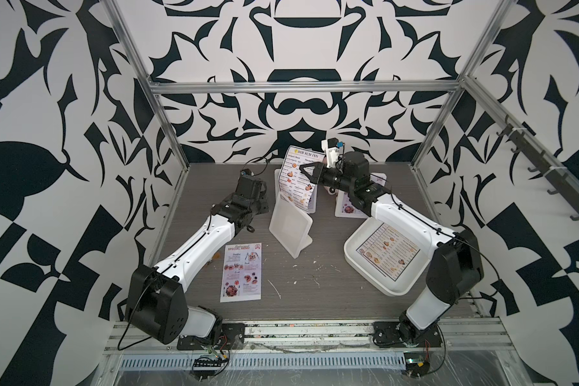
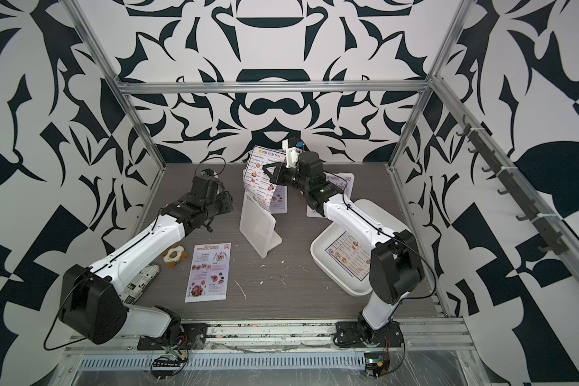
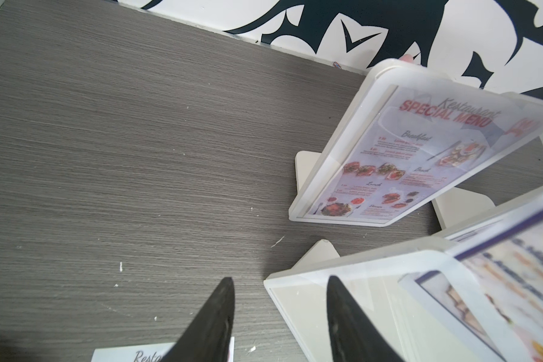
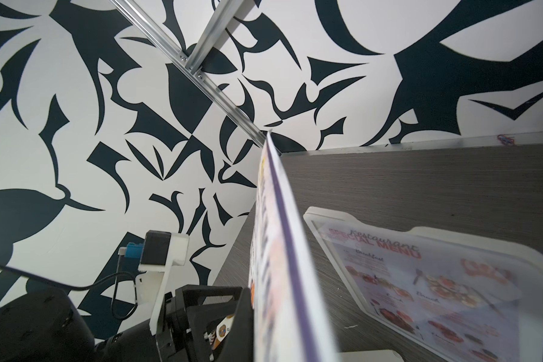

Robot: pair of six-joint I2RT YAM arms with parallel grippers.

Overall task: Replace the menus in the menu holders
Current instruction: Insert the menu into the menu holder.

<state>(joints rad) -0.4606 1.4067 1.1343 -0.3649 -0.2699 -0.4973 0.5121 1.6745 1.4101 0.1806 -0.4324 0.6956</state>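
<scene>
Right gripper point(image 1: 302, 166) pinches the DIM SUM INN menu point(image 1: 293, 183) over the empty holder point(image 1: 288, 230), its lower edge seemingly entering the holder's top. Inserting step; next I must lower it straight.

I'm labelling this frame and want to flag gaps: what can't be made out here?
- Rightmost menu holder: right arm covers most of it in both top views.
- White tray: only the top sheet shows; any beneath cannot be counted.
- DIM SUM INN menu, lower edge at the empty menu holder: blurred in the left wrist view, so insertion is unclear.
- Yellowish item beside the left arm: too small to identify in a top view.
</scene>
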